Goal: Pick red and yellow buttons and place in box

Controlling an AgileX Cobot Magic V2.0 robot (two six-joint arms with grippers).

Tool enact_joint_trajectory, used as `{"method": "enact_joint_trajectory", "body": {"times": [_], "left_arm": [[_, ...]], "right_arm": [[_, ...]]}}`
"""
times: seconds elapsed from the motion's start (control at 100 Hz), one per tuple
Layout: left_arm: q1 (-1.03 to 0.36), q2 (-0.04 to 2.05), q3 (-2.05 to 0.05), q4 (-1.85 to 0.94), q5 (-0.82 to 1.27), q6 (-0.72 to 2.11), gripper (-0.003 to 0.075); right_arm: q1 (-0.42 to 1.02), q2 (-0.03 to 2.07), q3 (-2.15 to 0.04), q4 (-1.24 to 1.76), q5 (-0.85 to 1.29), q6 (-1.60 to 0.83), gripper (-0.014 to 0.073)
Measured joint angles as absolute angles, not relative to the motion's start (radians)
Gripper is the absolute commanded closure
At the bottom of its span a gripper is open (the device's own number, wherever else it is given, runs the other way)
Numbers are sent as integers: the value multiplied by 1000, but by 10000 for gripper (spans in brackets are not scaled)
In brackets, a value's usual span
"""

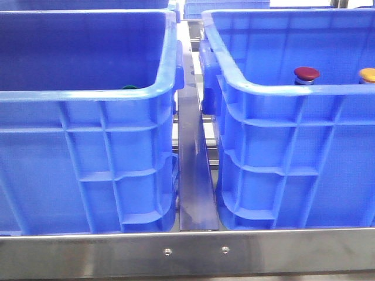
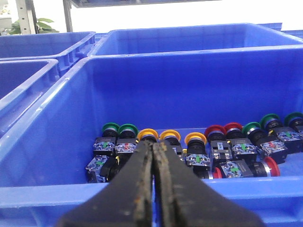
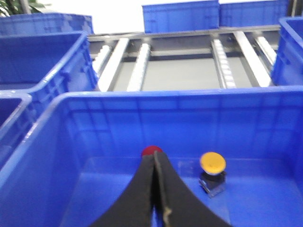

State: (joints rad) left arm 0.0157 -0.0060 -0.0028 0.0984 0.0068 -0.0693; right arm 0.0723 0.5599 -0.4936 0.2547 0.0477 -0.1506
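the dark red mushroom-cap push button [image 1: 306, 74] and the orange-yellow mushroom-cap push button [image 1: 368, 75] stand upright, apart, inside the right-hand deep blue plastic crate [image 1: 275, 88], apparently the target box. the left-hand blue crate [image 2: 47, 142] holds the mixed supply of buttons. the left gripper [image 2: 154, 156] and the right gripper [image 3: 155, 175] each have fingers pressed together, empty, above their crates. judgement: placement appears complete.

Beyond a steel rail [image 1: 187, 253] with two screws, a metal divider strip [image 1: 196, 175] running away from it, roller conveyor tracks [image 3: 180, 61] farther back, more blue crates [image 3: 213, 14] behind those, green leaves [image 2: 40, 23] off to one side, bright white backlight.
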Motion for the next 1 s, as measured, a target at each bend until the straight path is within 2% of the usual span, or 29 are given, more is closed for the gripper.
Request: {"method": "enact_joint_trajectory", "body": {"times": [0.29, 0.67, 1.0], "left_arm": [[16, -6, -3, 98, 7, -69, 741], [16, -6, -3, 98, 7, -69, 741], [16, -6, -3, 98, 0, -69, 741]], "right_arm": [[74, 367, -289, 146, -81, -70, 662], [74, 8, -8, 108, -105, -36, 662], [53, -8, 27, 76, -110, -26, 662]]}}
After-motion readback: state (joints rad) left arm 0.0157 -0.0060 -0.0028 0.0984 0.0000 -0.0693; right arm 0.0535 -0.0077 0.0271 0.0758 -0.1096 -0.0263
